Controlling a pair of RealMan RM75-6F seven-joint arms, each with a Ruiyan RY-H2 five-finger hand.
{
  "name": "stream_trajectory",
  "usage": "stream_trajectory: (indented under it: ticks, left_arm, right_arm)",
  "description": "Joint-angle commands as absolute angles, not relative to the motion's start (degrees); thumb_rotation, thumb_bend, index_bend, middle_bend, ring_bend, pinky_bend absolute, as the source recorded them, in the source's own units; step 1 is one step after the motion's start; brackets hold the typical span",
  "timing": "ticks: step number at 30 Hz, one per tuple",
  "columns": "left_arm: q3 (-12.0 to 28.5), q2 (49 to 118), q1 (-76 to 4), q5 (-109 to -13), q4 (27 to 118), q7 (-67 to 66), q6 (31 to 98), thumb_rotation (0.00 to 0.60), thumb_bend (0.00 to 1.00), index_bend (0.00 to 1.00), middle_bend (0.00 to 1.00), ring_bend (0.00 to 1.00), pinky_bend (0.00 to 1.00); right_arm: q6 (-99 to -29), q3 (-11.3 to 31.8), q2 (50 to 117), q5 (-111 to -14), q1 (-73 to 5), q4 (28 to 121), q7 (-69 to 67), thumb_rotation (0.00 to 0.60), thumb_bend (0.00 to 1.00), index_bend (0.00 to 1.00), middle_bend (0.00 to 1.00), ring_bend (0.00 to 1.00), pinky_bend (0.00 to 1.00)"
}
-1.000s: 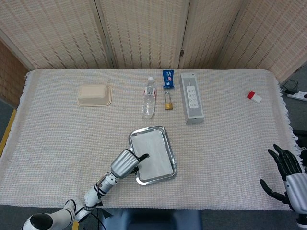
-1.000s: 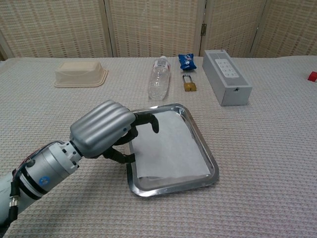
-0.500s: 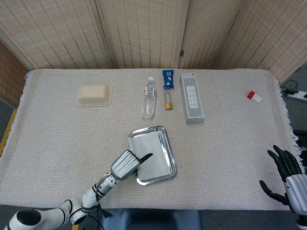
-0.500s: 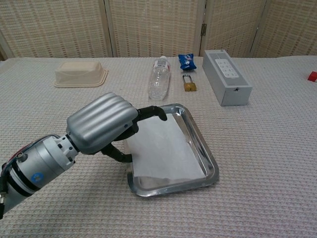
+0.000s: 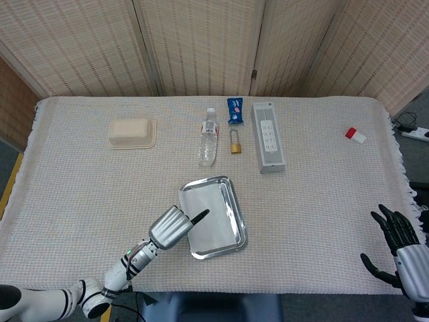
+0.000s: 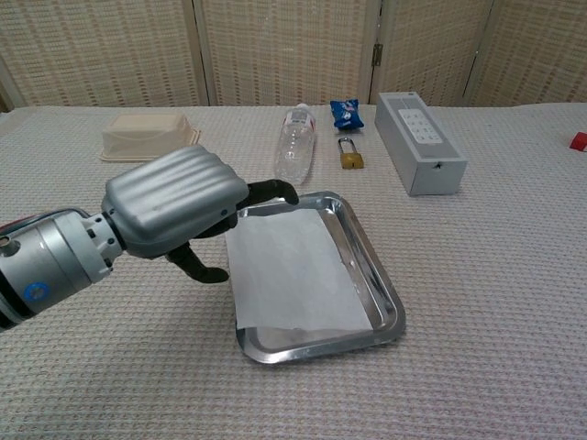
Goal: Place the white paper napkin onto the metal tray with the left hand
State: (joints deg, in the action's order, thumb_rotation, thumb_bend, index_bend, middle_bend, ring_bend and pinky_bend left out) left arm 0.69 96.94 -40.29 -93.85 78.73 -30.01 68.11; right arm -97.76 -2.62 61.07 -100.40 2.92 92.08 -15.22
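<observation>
The white paper napkin (image 5: 213, 216) (image 6: 293, 270) lies flat inside the metal tray (image 5: 230, 182) (image 6: 386, 295), with its left edge over the tray's left rim. My left hand (image 5: 171, 227) (image 6: 174, 213) hovers just left of the tray, raised off the cloth. One finger reaches out over the tray's far left corner and the thumb hangs below; nothing is held. My right hand (image 5: 398, 243) sits off the table's near right corner with its fingers spread and nothing in it.
Behind the tray lie a clear bottle (image 5: 208, 137) (image 6: 294, 147), a padlock (image 5: 235, 144) (image 6: 349, 156), a blue packet (image 5: 234, 110) (image 6: 346, 112) and a long grey box (image 5: 267, 136) (image 6: 419, 142). A beige container (image 5: 132, 132) (image 6: 149, 136) sits far left, a red-white item (image 5: 355, 135) far right.
My left hand has lifted and drawn back slightly to the left, one finger still over the tray. The napkin stays lying in the tray. The right hand has barely moved.
</observation>
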Motion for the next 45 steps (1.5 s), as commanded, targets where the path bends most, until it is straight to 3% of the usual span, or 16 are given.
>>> stream_trajectory:
  ticks: [1, 6, 10, 13, 15, 20, 29, 45]
  left_arm:
    - [0.39, 96.04, -39.51, -93.70, 79.63, -30.87, 68.25, 0.600, 0.05, 0.23, 1.00, 1.00, 1.00]
    - [0.05, 94.13, -38.69, -94.20, 81.82, -30.50, 68.96, 0.600, 0.05, 0.24, 1.00, 1.00, 1.00]
    - [-1.17, 92.36, -38.63, -92.21, 83.84, -31.35, 65.04, 0.600, 0.10, 0.27, 1.00, 1.00, 1.00]
    - [-1.82, 91.30, -38.59, -90.84, 85.15, -31.44, 62.62, 0.600, 0.49, 0.34, 1.00, 1.00, 1.00]
    - [-1.99, 90.74, -38.51, -89.88, 85.97, -31.78, 61.46, 0.600, 0.67, 0.38, 1.00, 1.00, 1.00]
    - [-1.75, 90.78, -38.53, -89.24, 86.30, -31.45, 60.47, 0.600, 0.81, 0.38, 1.00, 1.00, 1.00]
    - [-1.91, 91.17, -38.63, -87.90, 86.01, -31.52, 58.13, 0.600, 0.89, 0.36, 1.00, 1.00, 1.00]
    - [-2.50, 92.84, -38.27, -88.89, 83.78, -29.48, 57.77, 0.600, 0.90, 0.35, 1.00, 1.00, 1.00]
  right_arm:
    - [-97.74, -2.61, 61.12, -100.34, 2.93, 92.10, -15.15, 0.600, 0.37, 0.00, 0.00, 0.00, 0.00]
    - [-97.40, -2.49, 61.27, -100.01, 2.82, 92.01, -14.84, 0.600, 0.37, 0.00, 0.00, 0.00, 0.00]
    - [-97.06, -2.58, 61.46, -100.11, 2.69, 92.11, -14.47, 0.600, 0.37, 0.00, 0.00, 0.00, 0.00]
    - [-96.98, -2.58, 61.59, -100.09, 2.67, 92.12, -14.19, 0.600, 0.37, 0.00, 0.00, 0.00, 0.00]
    - [-96.87, -2.54, 61.60, -99.90, 2.65, 92.12, -14.21, 0.600, 0.37, 0.00, 0.00, 0.00, 0.00]
    - [-96.58, -2.51, 61.69, -99.71, 2.56, 92.12, -14.02, 0.600, 0.37, 0.00, 0.00, 0.00, 0.00]
    - [-96.81, -2.39, 61.60, -99.50, 2.63, 92.07, -14.25, 0.600, 0.37, 0.00, 0.00, 0.00, 0.00]
    - [-97.09, -2.29, 61.49, -99.50, 2.68, 92.06, -14.54, 0.600, 0.37, 0.00, 0.00, 0.00, 0.00]
